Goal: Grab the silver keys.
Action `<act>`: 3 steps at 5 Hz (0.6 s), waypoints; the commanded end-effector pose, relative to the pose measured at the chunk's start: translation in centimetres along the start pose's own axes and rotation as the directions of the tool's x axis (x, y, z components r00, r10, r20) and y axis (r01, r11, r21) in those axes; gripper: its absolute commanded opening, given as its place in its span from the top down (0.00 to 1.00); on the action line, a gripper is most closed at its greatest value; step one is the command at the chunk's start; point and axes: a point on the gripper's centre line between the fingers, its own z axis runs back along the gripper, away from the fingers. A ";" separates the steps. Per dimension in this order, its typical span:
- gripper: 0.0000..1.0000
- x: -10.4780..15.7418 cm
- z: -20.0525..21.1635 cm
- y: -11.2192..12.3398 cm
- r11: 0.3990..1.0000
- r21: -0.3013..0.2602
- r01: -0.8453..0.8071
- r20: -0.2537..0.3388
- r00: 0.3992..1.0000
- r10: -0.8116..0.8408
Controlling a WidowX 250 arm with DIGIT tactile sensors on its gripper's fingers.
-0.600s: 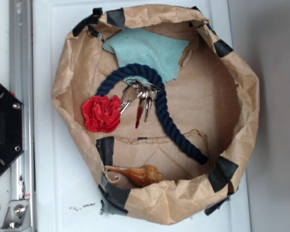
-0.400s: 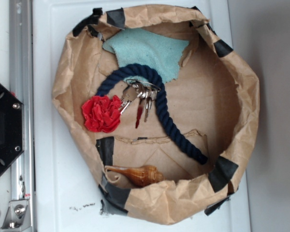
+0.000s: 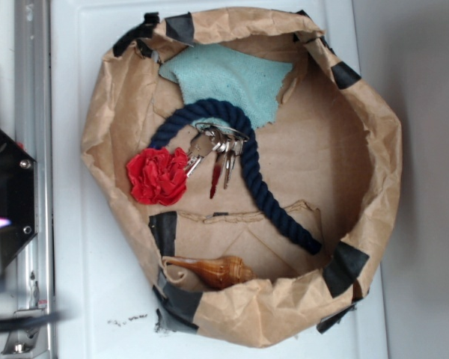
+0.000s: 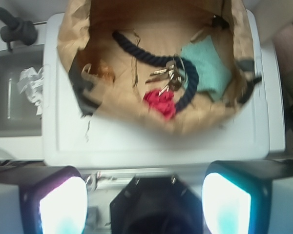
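Note:
The silver keys (image 3: 217, 146) lie in a bunch on a ring inside a crumpled brown paper bowl (image 3: 382, 149), draped over a dark blue rope (image 3: 262, 187), one dark red key among them. A red flower (image 3: 157, 176) touches their left side. In the wrist view the keys (image 4: 167, 75) sit far ahead, above the flower (image 4: 161, 101). My gripper (image 4: 145, 195) is open, its two lit pads wide apart with nothing between them. It hangs over the black robot base (image 4: 151, 204), well short of the bowl (image 4: 68, 34).
A teal cloth (image 3: 232, 78) lies under the rope's upper bend. A brown shell (image 3: 213, 271) rests at the bowl's near wall. The bowl sits on a white tabletop (image 3: 82, 284). The black base (image 3: 7, 202) and a metal rail (image 3: 34, 90) are at the left.
A faint blur of the arm has come in at the left edge over the black base. The keys, flower, rope and bowl have not moved.

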 end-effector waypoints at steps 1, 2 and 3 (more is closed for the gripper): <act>0.00 1.5 0.6 0.2 0.989 -0.039 0.146 0.022 0.989 -0.145; 0.00 3.1 0.1 1.4 0.941 -0.072 0.330 0.085 0.942 -0.323; 0.00 6.0 -1.4 1.9 0.942 0.004 0.335 0.170 0.928 -0.331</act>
